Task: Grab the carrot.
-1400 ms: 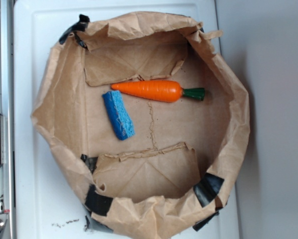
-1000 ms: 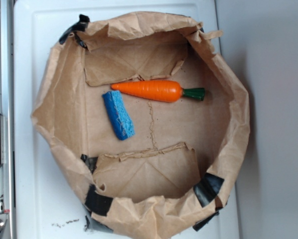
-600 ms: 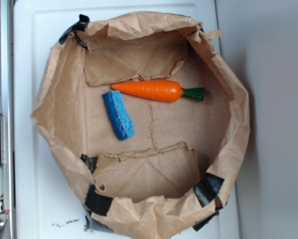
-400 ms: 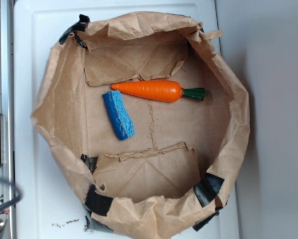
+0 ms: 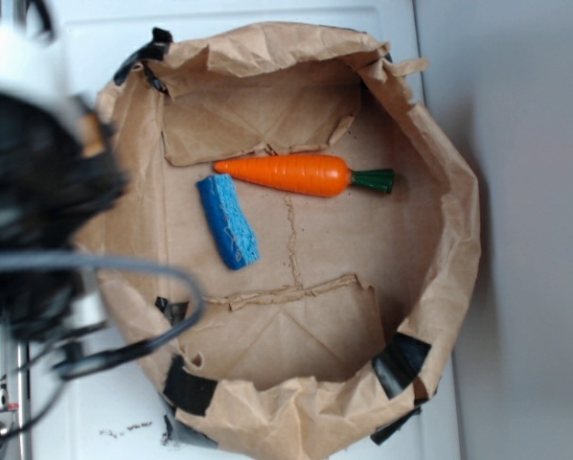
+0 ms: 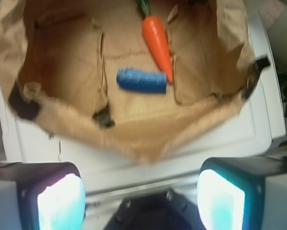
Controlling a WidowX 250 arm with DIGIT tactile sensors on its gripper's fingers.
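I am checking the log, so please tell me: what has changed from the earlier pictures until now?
The arm has swung into the exterior view from the left, over the paper bag's left edge. The gripper is open and holds nothing. The carrot and the sponge lie where they were.

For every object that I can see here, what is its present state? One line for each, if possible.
carrot: lying flat on the floor of the bag, not gripped
blue sponge: lying flat beside the carrot's tip, untouched
paper bag: open, walls rolled down, edges taped
gripper: open, empty, outside the bag's rim
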